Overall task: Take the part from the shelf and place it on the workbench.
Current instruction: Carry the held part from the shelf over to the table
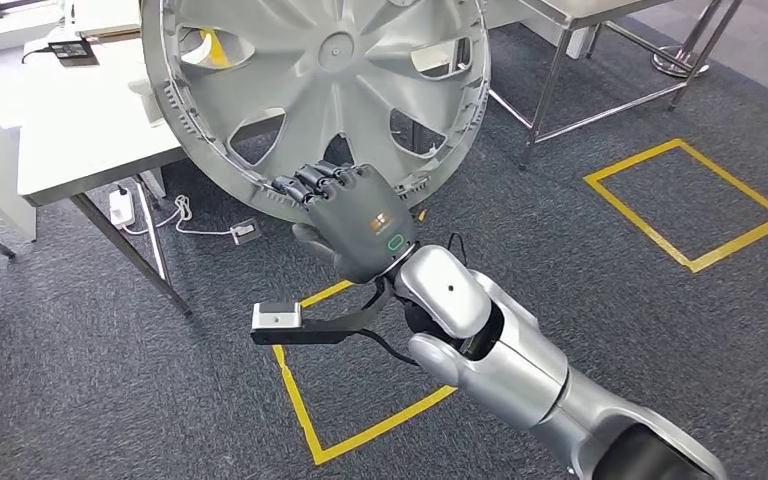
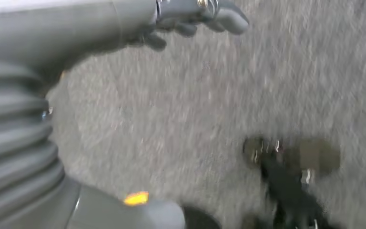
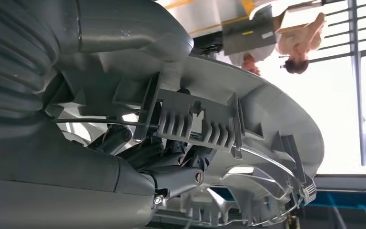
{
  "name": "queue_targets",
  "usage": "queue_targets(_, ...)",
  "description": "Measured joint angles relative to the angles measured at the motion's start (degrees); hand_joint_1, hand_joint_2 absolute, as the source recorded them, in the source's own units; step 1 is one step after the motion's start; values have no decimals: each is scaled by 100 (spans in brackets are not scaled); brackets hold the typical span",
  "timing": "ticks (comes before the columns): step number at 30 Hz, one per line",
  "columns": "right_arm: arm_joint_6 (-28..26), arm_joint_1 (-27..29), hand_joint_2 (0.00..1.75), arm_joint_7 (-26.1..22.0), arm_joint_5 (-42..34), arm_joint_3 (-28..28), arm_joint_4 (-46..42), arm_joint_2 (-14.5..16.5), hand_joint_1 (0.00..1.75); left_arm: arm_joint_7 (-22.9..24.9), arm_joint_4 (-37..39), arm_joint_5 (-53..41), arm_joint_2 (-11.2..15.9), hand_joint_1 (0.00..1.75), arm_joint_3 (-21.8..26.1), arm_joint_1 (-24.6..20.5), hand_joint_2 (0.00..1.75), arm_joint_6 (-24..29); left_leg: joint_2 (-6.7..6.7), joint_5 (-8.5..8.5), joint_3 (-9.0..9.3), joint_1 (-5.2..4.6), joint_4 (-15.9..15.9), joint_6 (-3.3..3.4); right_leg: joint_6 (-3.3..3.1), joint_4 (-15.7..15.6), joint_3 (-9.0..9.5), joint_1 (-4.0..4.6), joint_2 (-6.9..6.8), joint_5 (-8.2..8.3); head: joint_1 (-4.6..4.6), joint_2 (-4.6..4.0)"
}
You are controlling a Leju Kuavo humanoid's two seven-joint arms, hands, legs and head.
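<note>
From my head view, my right hand (image 1: 352,215) grips the lower rim of the silver wheel cover (image 1: 320,90), fingers (image 1: 310,180) curled over its edge, high in the frame over the white bench (image 1: 80,140). My left wrist view, blurred, has my left hand (image 2: 195,14) empty, fingers loosely spread above grey carpet (image 2: 181,109). In my right wrist view, fingers (image 3: 171,157) hook the ribbed rim (image 3: 248,124). Held by one edge, the cover could swing and slip.

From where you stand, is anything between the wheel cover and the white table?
Nothing visible does. The right hand grips the wheel cover by its lower rim, and the cover already overlaps the white table edge. The part of the table behind the cover is hidden.
</note>
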Motion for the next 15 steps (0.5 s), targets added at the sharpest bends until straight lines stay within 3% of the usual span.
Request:
queue_targets(3,-42,3,175,8,-1,-2,3,-18,175,1,0,-15,-11,0,0,4,175,-1,79,-88,-44,17,123,-40,-149,7,23,14,-18,-4,-4,0)
queue_targets(6,-73,30,175,1,0,-3,3,-43,175,0,0,-25,-11,0,0,-6,175,-1,190,-535,-554,-41,1131,15,-234,2,54,51,-41,-35,-12,0)
queue_targets(8,-82,63,175,-2,1,-3,3,-63,175,2,0,-26,-11,0,0,3,175,-1,194,-628,-870,-85,1647,73,-271,2,91,92,-51,-79,-11,0)
queue_targets(9,-83,76,175,-1,1,-3,3,-71,175,2,0,-26,-11,0,0,9,175,-1,194,-512,-881,-107,1606,114,-280,3,127,110,-53,-111,-11,0)
queue_targets(12,-85,85,175,2,0,-3,3,-82,175,2,2,-26,-10,0,0,11,175,-1,211,58,-453,-193,626,251,-241,-1,271,138,-54,-235,-13,0)
queue_targets(13,-89,85,175,1,1,-3,3,-85,175,2,2,-26,-9,0,0,5,175,-1,221,122,-323,-220,372,275,-209,-11,300,146,-54,-266,-15,0)
queue_targets(15,-97,87,175,-3,3,-3,3,-94,175,2,2,-26,-10,0,-1,-4,175,-1,220,67,-212,-255,187,299,-138,-39,345,165,-55,-279,-14,0)
